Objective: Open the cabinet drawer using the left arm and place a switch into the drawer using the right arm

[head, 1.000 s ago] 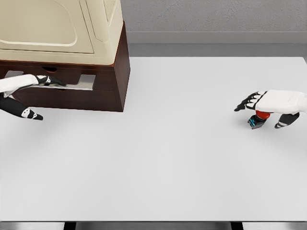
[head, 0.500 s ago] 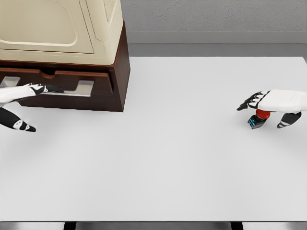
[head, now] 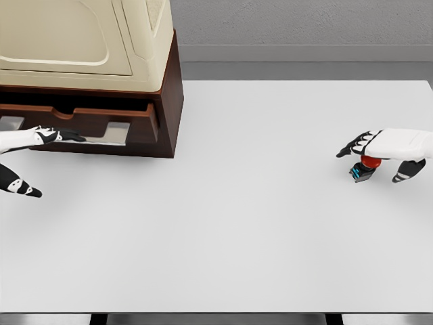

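Observation:
A dark wooden cabinet [head: 170,101] with a cream top stands at the table's back left. Its drawer [head: 88,116] is pulled partly out, leaving a dark gap above the drawer front. My left hand [head: 39,136] reaches in from the left edge, its fingers laid along the silver drawer handle [head: 108,137] and its thumb hanging apart below. At the right, the switch [head: 364,168], a red button on a black base, rests on the white table [head: 237,217]. My right hand [head: 388,143] hovers just over it with spread fingers and holds nothing.
The cabinet's cream upper body [head: 74,40] overhangs the drawer. A grey wall [head: 304,27] runs behind the table. The table's front edge lies along the bottom of the view.
The drawer has slid out toward me, with my left hand moving down and left along with it. My right hand has shifted slightly right above the switch.

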Motion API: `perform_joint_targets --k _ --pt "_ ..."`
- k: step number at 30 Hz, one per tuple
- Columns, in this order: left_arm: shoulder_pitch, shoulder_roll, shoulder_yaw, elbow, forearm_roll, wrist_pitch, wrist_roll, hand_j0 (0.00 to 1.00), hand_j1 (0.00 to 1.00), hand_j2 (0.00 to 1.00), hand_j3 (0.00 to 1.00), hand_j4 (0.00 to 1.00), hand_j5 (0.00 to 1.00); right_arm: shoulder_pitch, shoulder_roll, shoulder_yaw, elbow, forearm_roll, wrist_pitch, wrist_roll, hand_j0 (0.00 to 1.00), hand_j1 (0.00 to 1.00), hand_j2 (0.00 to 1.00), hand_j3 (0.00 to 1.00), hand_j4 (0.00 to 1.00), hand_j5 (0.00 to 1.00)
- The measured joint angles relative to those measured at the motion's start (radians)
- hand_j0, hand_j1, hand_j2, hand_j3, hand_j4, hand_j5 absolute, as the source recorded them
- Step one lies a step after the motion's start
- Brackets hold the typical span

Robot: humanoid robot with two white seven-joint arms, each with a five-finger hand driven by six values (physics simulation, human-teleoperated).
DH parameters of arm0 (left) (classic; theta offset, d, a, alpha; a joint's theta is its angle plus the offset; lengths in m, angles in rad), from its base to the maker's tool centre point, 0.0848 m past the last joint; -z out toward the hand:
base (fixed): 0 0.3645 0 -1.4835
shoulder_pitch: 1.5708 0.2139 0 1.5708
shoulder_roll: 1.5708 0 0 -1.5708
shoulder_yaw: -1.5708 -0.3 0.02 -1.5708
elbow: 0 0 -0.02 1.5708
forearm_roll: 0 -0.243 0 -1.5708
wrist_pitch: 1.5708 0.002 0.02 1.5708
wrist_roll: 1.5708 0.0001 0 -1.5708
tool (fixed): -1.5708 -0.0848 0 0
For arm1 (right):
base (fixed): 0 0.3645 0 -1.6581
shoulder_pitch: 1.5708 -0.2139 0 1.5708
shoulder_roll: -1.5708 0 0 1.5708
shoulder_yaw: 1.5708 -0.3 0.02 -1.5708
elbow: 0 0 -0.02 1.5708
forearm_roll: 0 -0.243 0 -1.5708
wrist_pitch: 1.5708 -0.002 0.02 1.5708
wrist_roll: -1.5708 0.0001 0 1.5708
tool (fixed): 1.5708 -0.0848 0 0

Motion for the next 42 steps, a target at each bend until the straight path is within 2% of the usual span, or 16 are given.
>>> perform_joint_targets --k 34,42 --pt "-0.006 0.084 -0.004 -0.001 0.100 -0.079 -0.016 0.87 0.87 0.87 0.87 0.87 0.87 -0.028 0.015 0.034 0.004 0.002 0.000 0.000 1.00 1.00 1.00 1.00 1.00 1.00" --pt "-0.001 0.084 0.000 0.001 0.103 -0.084 -0.011 0.87 0.87 0.87 0.87 0.87 0.87 -0.028 0.013 0.035 0.005 0.002 0.000 0.000 1.00 1.00 1.00 1.00 1.00 1.00"
